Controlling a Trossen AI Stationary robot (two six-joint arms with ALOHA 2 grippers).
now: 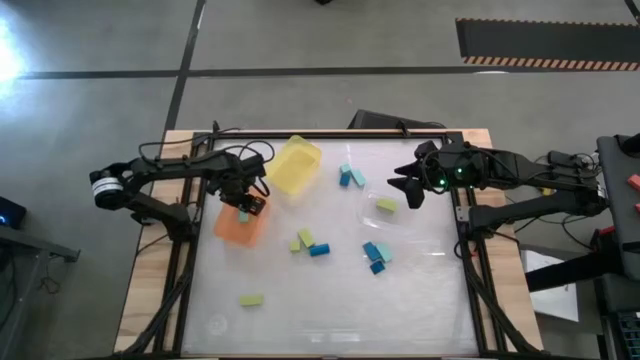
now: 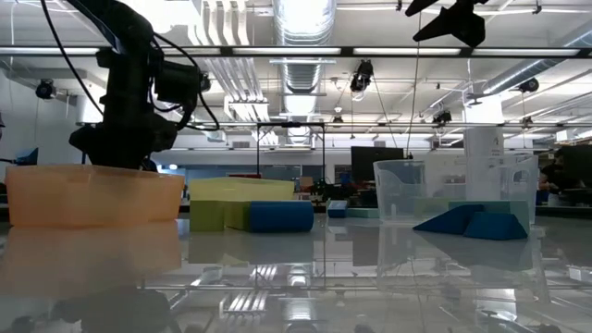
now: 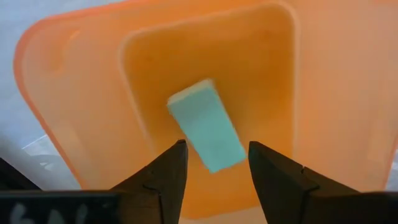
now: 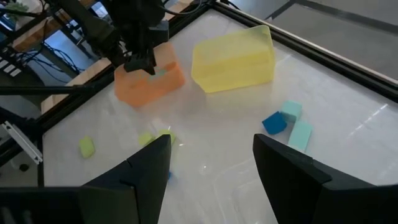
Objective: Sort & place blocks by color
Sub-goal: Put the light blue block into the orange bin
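Note:
My left gripper (image 1: 248,205) hangs open over the orange bin (image 1: 236,226), pointing down into it. In the left wrist view a light teal block (image 3: 207,125) lies on the bin's floor below the gap between my fingers, apart from them. My right gripper (image 1: 408,188) hovers open, high above the table's right side (image 4: 211,146). Other blocks lie flat on the table: two teal ones and a blue one (image 1: 350,177), two yellow-green ones and a blue one (image 1: 310,244), a blue and teal cluster (image 1: 376,254), and a yellow-green one (image 1: 251,299). One more yellow-green block (image 1: 386,205) lies in the clear bin.
The yellow bin (image 1: 293,165) stands upright just right of the orange bin. The clear, high-walled bin (image 1: 398,222) sits below my right gripper. A dark frame (image 1: 465,250) runs around the table. The near part of the table has open room.

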